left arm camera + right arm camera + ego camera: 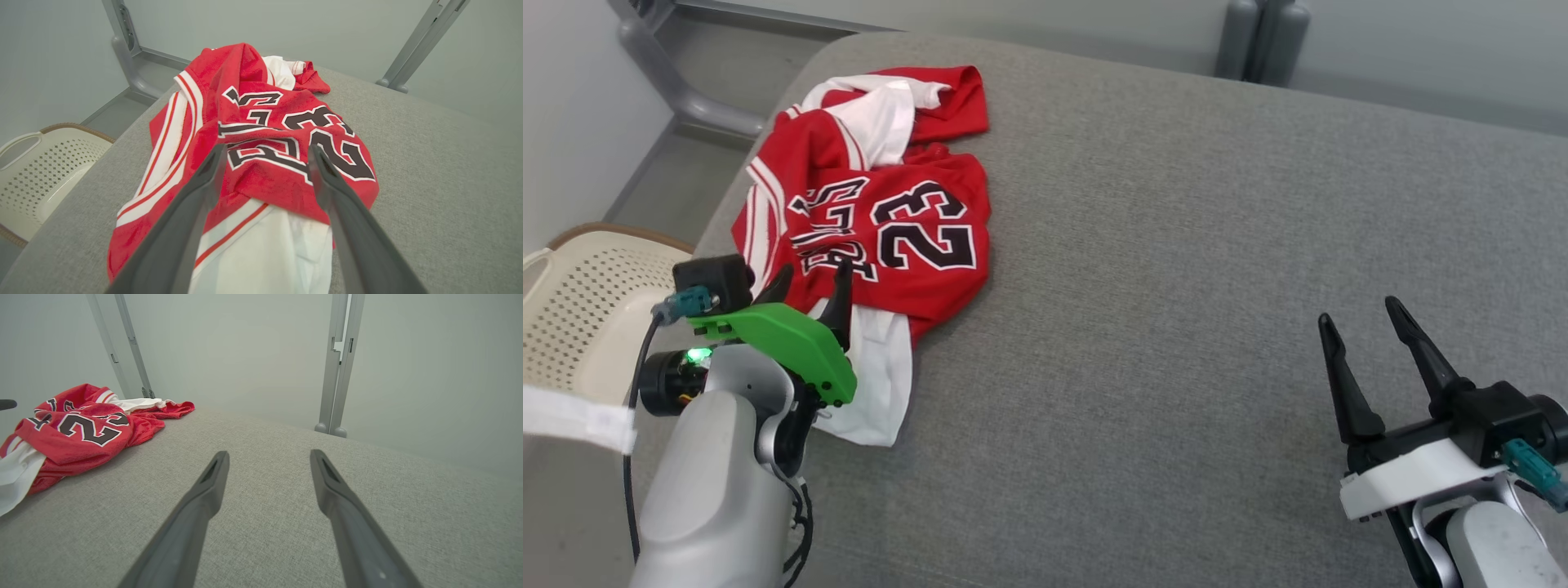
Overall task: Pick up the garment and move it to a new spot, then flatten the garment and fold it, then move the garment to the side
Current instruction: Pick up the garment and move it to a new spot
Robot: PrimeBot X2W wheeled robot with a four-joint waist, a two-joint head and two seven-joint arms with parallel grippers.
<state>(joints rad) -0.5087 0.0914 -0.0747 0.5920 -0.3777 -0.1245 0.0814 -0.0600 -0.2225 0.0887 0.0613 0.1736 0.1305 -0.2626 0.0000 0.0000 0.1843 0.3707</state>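
I've done nothing yet: the garment (915, 245) lies crumpled near the tabletop's (1176, 286) far-left corner, left claw (814, 271) spread above it, right claw (1360, 312) spread wide, empty.

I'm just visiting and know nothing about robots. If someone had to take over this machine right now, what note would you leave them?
Left gripper: open, fingers poised over the near part of the garment, nothing gripped.
Right gripper: open and empty, over the bare grey padded surface, well to the right of the garment.
Garment: crumpled at the surface's left end, "23" face up, white inside showing. A cream basket stands beside that end.
Done: nothing yet, by the look of it.
Left: pick it up, move it, flatten, fold, move it aside.
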